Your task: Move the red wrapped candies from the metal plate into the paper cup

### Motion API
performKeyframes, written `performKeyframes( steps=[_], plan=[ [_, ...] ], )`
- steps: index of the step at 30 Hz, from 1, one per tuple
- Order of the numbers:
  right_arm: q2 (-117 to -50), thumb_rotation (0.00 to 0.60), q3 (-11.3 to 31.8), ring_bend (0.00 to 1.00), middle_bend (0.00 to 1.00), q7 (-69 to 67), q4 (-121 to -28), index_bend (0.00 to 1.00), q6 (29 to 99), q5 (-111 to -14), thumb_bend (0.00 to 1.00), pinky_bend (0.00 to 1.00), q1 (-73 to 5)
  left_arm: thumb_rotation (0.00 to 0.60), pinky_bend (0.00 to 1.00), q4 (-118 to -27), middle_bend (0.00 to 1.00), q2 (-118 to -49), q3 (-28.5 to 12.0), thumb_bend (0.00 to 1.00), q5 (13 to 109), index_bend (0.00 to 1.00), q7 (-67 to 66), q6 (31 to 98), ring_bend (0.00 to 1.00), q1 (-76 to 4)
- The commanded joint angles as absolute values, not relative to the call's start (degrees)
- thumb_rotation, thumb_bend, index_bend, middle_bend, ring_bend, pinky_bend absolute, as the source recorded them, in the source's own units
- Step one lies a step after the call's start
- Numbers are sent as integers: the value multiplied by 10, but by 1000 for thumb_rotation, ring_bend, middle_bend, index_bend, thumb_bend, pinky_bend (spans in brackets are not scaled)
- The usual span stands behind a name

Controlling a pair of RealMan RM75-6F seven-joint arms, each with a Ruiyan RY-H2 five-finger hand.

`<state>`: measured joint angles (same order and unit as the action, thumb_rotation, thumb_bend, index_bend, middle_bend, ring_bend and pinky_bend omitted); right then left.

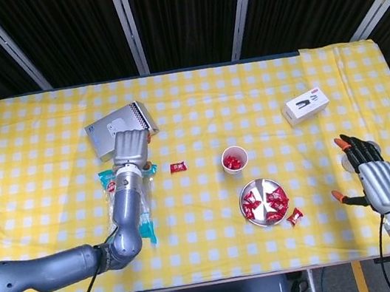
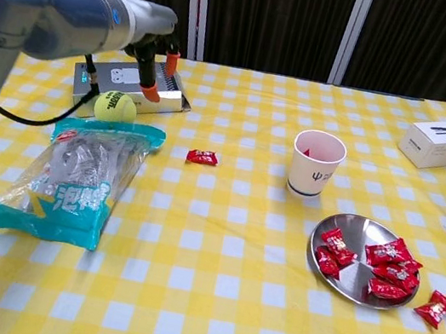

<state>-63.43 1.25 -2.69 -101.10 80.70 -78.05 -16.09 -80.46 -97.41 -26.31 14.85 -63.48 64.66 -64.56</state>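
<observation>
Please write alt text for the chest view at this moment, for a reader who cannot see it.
On a yellow checked tablecloth, a metal plate of red wrapped candies sits front right, just nearer than a paper cup. The left hand hangs, holding nothing, over a silver box and tennis ball at back left. Stray candies lie mid-table and beside the plate.

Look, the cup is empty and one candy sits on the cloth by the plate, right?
Not quite. The cup is not empty: the head view shows red candies inside it. The rest is right: one candy sits on the cloth beside the plate.
</observation>
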Motion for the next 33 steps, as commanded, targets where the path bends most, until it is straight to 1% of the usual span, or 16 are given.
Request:
performKeyframes(
  steps=[1,8,15,30,33],
  plan=[
    [-633,600,15,0,59,-31,-1011,0,804,-782,247,88,-159,600,987,-751,1000,-1021,-252,240,122,402,-641,631,1000,-672],
    [-630,600,23,0,59,-41,-1011,0,800,-785,247,88,-154,600,987,-665,1000,-1084,-244,251,111,406,-632,605,1000,-696],
    [-628,600,27,0,59,-46,-1013,0,790,-785,246,88,-150,600,987,-595,1000,-1129,-246,268,120,411,-611,575,1000,-711],
    [-624,600,35,0,59,-55,-1016,0,773,-786,246,88,-145,600,988,-509,1000,-1182,-260,295,148,437,-580,542,1000,-730],
    [-624,600,36,0,59,-56,-1017,0,773,-788,246,88,-144,600,987,-500,1000,-1185,-261,315,146,465,-582,540,1000,-729]
  ],
)
